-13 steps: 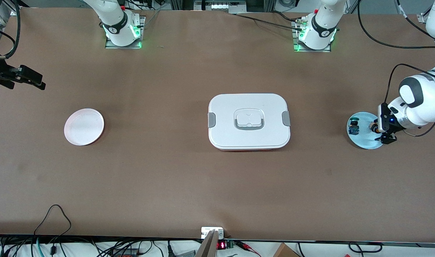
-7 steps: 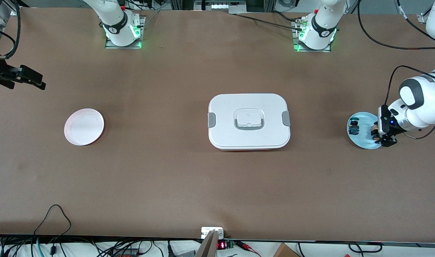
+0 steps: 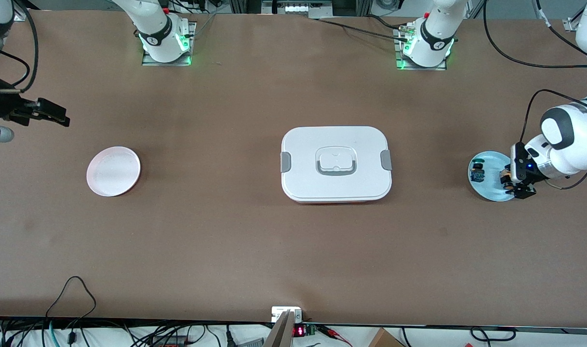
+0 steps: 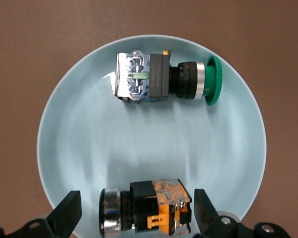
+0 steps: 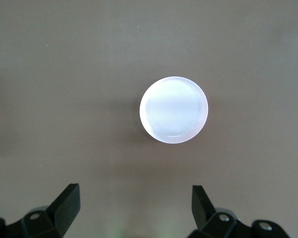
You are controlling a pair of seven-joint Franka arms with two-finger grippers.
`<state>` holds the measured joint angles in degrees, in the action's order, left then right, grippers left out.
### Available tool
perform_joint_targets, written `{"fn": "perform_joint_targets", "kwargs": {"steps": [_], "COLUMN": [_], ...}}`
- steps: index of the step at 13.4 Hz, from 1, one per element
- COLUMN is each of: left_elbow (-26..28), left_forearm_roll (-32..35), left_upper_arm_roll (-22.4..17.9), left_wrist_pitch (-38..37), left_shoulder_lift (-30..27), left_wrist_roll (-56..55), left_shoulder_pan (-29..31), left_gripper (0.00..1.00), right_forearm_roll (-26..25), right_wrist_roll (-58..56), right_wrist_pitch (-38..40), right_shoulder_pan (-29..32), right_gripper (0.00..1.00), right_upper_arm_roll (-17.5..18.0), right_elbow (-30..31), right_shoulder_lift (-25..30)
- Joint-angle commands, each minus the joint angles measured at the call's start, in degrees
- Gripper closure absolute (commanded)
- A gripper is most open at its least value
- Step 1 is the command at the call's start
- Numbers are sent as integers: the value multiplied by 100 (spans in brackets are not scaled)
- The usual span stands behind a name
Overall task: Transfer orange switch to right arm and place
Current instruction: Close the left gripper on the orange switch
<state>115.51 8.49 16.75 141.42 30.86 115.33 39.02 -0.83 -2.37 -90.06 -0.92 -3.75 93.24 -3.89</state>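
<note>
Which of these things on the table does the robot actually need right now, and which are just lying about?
Part of the job:
- orange switch, on the blue plate
- left gripper, open, astride that switch
- right gripper, open, moving in above the table's end
- pink plate, probably where it goes

Just lying about:
- green switch, same blue plate
- white lidded box, mid-table

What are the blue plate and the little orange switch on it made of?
The blue plate looks like smooth glossy plastic, maybe glazed ceramic: soft reflections spread across it. The orange switch seems mostly hard plastic, with a black body and orange parts, plus a shiny silver ring that looks like metal.
</note>
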Motion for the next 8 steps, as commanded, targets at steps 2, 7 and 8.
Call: {"fn": "perform_joint_targets", "kwargs": {"steps": [2, 7, 8], "left_elbow": [-90, -99, -108], "left_forearm_roll": [-110, -93, -75], "left_upper_arm_roll": [39, 39, 39], "left_wrist_pitch": [-18, -9, -9], "left_shoulder_lift": [95, 95, 104], "left_wrist_roll": [209, 209, 252], "left_shoulder_pan": [62, 71, 71], "left_gripper": [0, 8, 14], "right_forearm_roll": [-14, 3, 12], "right_wrist_roll": [-27, 34, 34], "right_wrist_pitch": [85, 85, 85], "right_shoulder_pan": [30, 21, 13], "right_gripper": [0, 0, 0], "right_upper_arm_roll": [14, 14, 14], "right_elbow": [-78, -87, -87], "right_shoulder_lift": [-147, -200, -200]}}
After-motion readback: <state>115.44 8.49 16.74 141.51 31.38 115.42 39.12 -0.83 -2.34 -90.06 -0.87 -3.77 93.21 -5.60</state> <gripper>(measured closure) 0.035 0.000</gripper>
